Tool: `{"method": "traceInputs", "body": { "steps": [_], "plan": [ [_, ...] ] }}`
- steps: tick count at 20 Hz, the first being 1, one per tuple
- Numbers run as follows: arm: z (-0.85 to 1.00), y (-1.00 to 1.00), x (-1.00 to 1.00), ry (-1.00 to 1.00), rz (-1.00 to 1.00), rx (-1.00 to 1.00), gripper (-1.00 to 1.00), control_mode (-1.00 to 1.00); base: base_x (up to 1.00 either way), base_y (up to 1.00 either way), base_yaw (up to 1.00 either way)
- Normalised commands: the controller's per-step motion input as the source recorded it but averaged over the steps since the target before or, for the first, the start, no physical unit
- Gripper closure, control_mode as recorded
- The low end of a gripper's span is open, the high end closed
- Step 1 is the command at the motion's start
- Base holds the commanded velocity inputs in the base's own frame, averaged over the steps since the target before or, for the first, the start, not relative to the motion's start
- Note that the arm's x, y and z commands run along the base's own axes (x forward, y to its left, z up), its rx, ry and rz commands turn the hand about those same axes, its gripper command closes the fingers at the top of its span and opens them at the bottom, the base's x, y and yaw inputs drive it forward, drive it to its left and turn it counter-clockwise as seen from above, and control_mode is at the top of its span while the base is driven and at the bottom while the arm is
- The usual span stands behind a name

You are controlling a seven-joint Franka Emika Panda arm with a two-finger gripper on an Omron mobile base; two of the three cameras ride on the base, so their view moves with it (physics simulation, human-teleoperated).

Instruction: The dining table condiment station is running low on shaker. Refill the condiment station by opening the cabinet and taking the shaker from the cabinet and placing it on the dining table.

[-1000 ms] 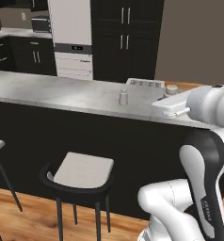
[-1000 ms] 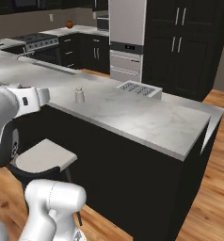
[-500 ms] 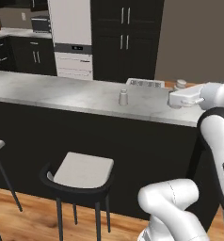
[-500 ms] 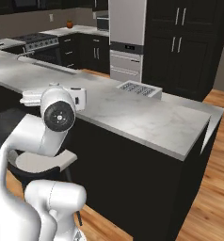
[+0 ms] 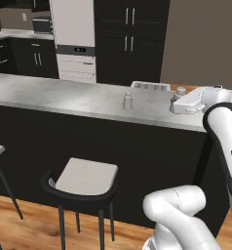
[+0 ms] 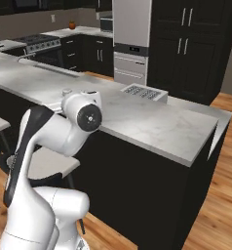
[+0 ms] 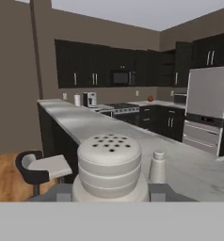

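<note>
My pincer [image 7: 110,192] is clenched on the shaker [image 7: 109,168], its holed cap close in the hand view; I see the hand out over the right end of the bench [image 5: 79,100], shaker held above the marble; a second shaker [image 5: 127,101] stands on the bench nearby; a grey tray [image 6: 143,92] sits beyond; stool [image 5: 84,179] below.

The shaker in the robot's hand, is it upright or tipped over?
Upright. In the hand view the shaker sits between the gripper's fingertips with its holed cap facing up, above the dining table.
</note>
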Motion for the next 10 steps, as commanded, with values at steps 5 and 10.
{"method": "traceInputs", "body": {
  "steps": [5,10],
  "plan": [
    [-0.30,-0.36,0.33,0.00,0.09,0.00,1.00,-1.00,0.00,0.00,0.00],
    [-0.28,-0.11,0.56,0.03,0.07,0.00,1.00,-1.00,0.00,0.00,0.00]
  ]
}}
